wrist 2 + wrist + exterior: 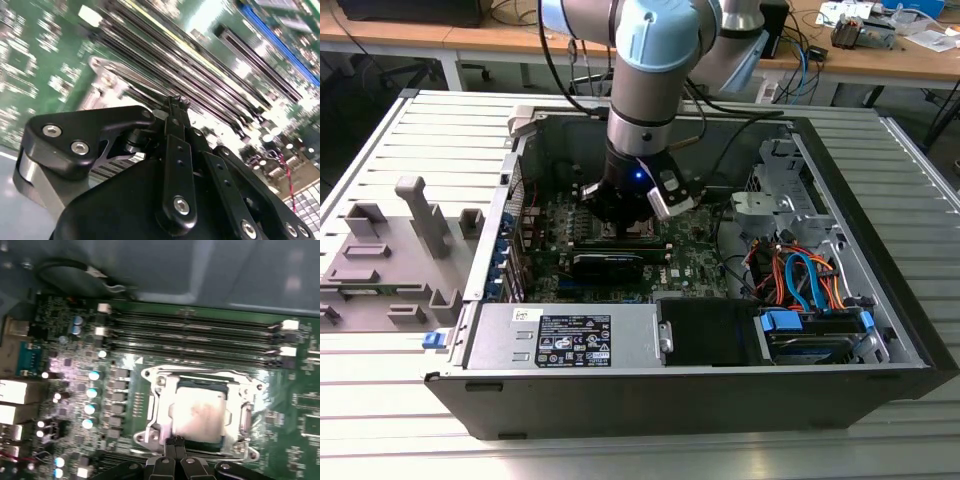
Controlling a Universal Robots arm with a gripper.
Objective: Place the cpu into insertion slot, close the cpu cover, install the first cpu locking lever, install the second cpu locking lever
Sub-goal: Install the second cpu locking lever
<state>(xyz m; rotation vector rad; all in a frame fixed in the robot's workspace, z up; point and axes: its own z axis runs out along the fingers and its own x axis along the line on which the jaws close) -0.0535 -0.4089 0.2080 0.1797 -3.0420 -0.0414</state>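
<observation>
Clenched end effector [176, 444] at the cpu cover [165, 412] edge (grey slatted table [380, 400], wooden desks [410, 35] behind)

Open PC case [880, 300] is lying on a slatted metal table [400, 420], with a grey fixture [395, 260] sitting at the exterior view's left. Orange and blue cables [800, 280] are bunching near the drive bay; long memory slots [190, 332] are running beside the socket.

Arm [645, 90] vertical, gripper [175, 441] pointing down, fingers together.
</observation>
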